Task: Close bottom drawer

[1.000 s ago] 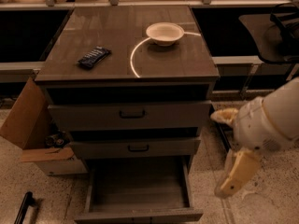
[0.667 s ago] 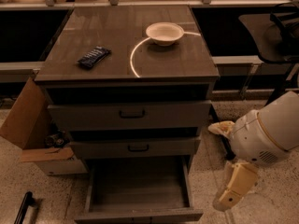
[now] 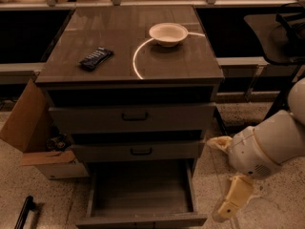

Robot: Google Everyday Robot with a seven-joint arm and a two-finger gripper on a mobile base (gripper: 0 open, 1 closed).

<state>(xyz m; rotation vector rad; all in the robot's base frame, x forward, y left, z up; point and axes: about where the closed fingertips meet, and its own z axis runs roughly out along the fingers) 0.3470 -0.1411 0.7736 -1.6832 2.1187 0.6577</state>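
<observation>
The bottom drawer (image 3: 143, 191) of the grey-brown cabinet (image 3: 131, 66) is pulled far out towards me. Its long box is empty, and its front panel (image 3: 143, 221) lies at the bottom edge of the view. The middle drawer (image 3: 138, 151) and the top drawer (image 3: 133, 117) stand slightly out, each with a dark handle. My gripper (image 3: 215, 180) is low on the right, beside the open drawer's right side and not touching it. Its cream fingers (image 3: 236, 199) are spread apart and hold nothing.
A white bowl (image 3: 168, 33) and a dark flat packet (image 3: 96, 58) lie on the cabinet top. An open cardboard box (image 3: 33, 132) stands against the cabinet's left side. A black bar (image 3: 25, 212) lies on the floor at bottom left. Dark furniture (image 3: 279, 32) stands at right.
My arm and gripper have moved down and a little left, closer to the open bottom drawer's right side. The drawers have not moved.
</observation>
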